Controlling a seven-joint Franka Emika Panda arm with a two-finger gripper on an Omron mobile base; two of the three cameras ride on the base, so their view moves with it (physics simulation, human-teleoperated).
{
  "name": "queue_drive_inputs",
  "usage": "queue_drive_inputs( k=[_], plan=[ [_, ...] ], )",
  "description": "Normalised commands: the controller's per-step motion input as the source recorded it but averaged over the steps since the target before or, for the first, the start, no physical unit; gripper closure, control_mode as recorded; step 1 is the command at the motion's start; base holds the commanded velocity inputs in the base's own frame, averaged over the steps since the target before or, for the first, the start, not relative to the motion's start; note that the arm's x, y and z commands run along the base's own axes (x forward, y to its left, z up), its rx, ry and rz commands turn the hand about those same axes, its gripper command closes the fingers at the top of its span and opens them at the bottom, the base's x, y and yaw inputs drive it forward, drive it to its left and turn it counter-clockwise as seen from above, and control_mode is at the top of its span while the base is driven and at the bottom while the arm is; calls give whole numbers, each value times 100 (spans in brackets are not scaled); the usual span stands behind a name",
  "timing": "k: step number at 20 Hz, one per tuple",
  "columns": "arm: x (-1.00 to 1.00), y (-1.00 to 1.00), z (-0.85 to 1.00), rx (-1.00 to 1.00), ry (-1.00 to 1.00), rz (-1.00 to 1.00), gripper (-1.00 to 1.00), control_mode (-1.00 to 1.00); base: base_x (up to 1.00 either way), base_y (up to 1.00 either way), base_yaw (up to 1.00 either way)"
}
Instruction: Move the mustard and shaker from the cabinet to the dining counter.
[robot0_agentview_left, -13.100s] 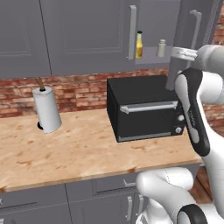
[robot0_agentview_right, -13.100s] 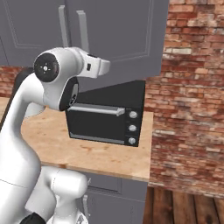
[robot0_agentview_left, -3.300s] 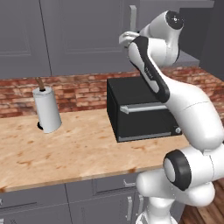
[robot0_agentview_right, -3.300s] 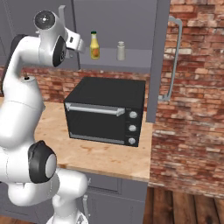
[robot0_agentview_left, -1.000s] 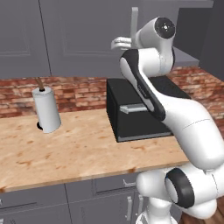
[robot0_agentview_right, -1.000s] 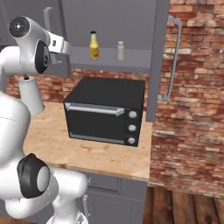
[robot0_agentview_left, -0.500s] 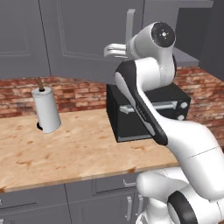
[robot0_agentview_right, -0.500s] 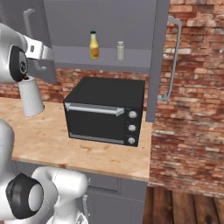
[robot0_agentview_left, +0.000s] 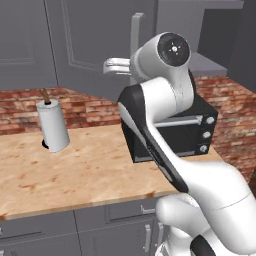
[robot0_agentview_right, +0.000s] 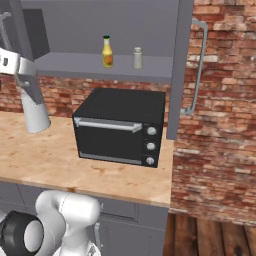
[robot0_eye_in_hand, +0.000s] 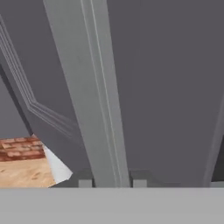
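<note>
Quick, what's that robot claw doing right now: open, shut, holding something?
Gripper: shut on the cabinet door's handle.

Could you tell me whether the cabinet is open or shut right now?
Open: the cabinet shows its bare shelf in the right base view, with the mustard and shaker standing upright on it.

In the right base view, the mustard (robot0_agentview_right: 107, 51) and the shaker (robot0_agentview_right: 137, 58) stand side by side on the open cabinet's (robot0_agentview_right: 100, 66) shelf in the upper middle, mustard to the left, apart from each other. The oven (robot0_agentview_right: 120, 127) sits below them on the counter (robot0_agentview_right: 45, 155). A paper roll (robot0_agentview_right: 35, 111) stands at the left edge, left of the oven. In my hand view, a door handle (robot0_eye_in_hand: 94, 105) runs up the middle between my fingertips (robot0_eye_in_hand: 85, 183).
</note>
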Motion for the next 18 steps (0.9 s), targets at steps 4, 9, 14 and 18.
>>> queue_drive_inputs(
  k=[4, 9, 14, 18],
  plan=[
    [-47, 33, -11, 4, 1, -1, -100, -100, 0, 0, 0],
    [-53, -4, 0, 9, 1, -4, -100, -100, 0, 0, 0],
    [-57, -25, 5, 16, 0, 0, -100, -100, 0, 0, 0],
    [-29, -60, 6, 34, 0, 3, -100, -100, 0, 0, 0]
  ],
)
